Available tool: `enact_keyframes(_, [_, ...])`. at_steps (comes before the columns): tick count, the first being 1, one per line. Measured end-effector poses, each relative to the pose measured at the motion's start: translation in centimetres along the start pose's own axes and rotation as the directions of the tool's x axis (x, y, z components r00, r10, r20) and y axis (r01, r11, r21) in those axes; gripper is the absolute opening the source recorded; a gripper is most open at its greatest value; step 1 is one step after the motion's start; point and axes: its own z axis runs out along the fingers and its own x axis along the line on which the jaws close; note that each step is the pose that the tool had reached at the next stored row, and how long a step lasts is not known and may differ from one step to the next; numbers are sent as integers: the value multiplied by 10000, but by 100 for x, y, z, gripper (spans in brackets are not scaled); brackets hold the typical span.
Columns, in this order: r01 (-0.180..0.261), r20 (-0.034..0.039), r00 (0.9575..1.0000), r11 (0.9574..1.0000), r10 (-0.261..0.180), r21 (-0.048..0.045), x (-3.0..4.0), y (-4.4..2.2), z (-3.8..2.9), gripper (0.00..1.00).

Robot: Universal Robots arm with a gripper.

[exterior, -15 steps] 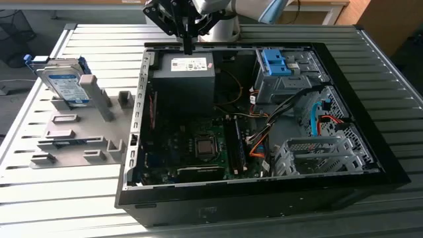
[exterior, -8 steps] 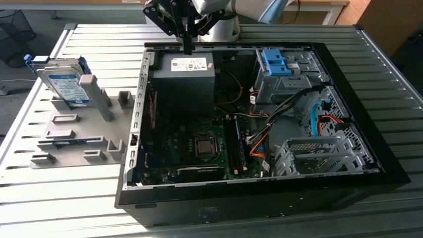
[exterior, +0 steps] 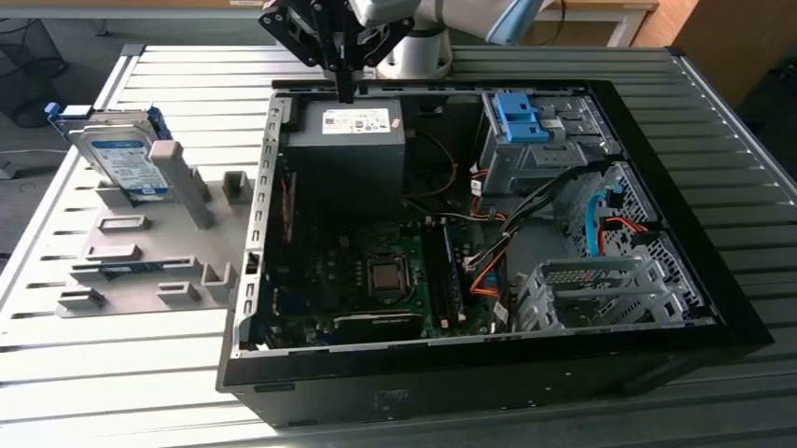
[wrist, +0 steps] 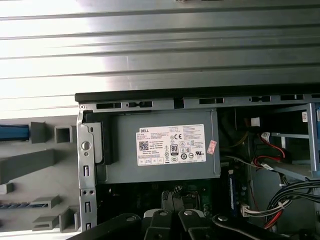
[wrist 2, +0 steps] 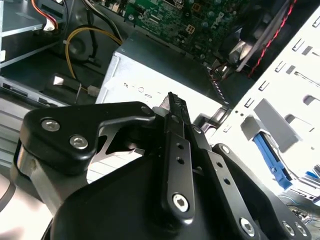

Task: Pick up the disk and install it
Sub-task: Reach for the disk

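Note:
The disk stands on edge in a grey slotted holder at the exterior view's left, its white-and-blue label facing out and blue rails along its edges. My gripper hangs over the far wall of the open computer case, above the grey power supply box, well apart from the disk. Its fingers are pressed together, shut on nothing, as the second wrist view shows at the gripper. In the first wrist view the fingertips sit just over the power supply.
Inside the case lie the motherboard, bundles of cables and metal drive cages. A light-blue plastic bracket sits in the far bay. The slatted metal table surrounds the case and holder.

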Motion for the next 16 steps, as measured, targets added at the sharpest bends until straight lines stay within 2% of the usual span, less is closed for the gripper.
enact_keyframes(7, [1,-1,10000,10000,-1,1,146,-11,-4,11])
enact_keyframes(16, [0,-1,10000,10000,0,1,513,-29,-11,11])
